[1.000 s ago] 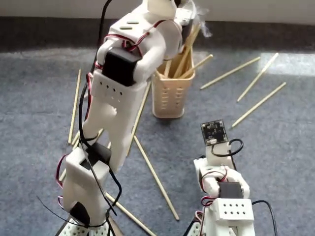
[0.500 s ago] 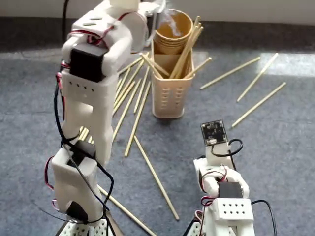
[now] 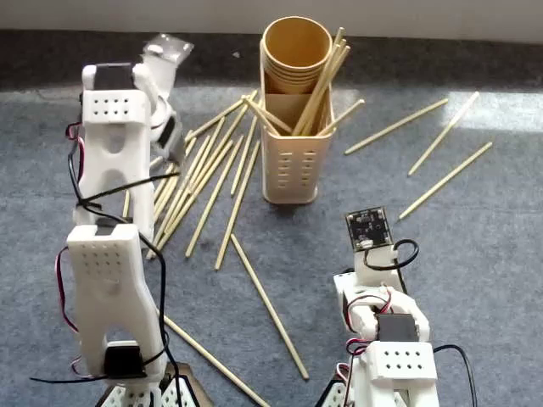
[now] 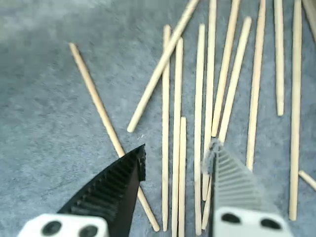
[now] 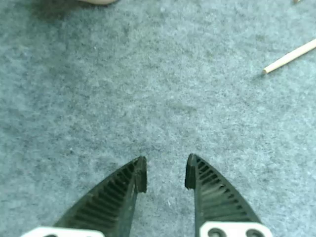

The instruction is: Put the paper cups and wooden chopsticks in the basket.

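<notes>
Where bunched beside basket (image 3: 293,172), chopsticks (image 3: 198,192) parallel, diagonal.

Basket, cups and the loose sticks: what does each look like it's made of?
Basket: probably moulded plastic, cream, with smooth matt walls and neat rows of slots. Paper cups: tan paper by the look, with thin rolled rims, nested. Chopsticks: bare pale wood, matt, likely unvarnished.

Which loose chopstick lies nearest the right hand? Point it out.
The chopstick nearest the arms among the three right of the basket: its tip ends close beside the right hand; all others lie farther off.
</notes>
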